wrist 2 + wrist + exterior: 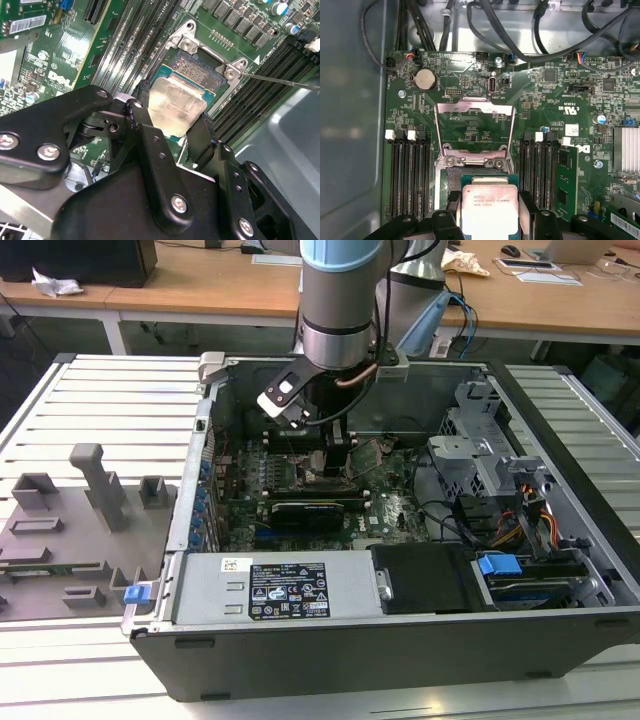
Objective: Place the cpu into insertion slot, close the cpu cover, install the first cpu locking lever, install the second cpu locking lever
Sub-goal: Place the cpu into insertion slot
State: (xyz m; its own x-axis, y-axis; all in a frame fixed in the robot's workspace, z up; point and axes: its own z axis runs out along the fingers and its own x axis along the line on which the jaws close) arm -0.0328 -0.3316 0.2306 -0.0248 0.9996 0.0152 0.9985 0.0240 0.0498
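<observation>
1. Presently the black two-fingered pincer (175,120) is clamped on the small square cpu with the pale silvery metal top (177,102). It holds the chip by two opposite edges just over the open insertion slot (197,67) on the green motherboard (45,75). Whether the chip already rests on the contacts I cannot tell.
2. Misalignment is the main worry (its edges cannot be confirmed square with the slot). Lowered crooked, a corner could press on the fine contacts and bend them.
3. Released too high, the chip could drop and settle askew.
4. The thin grey metal cpu cover (475,108) stands raised behind the slot in the first wrist view. A careless nudge could swing it down onto the fingers (150,145).
5. Long black memory slots (407,175) flank the insertion slot closely, so widely spread fingers might catch them.
</observation>
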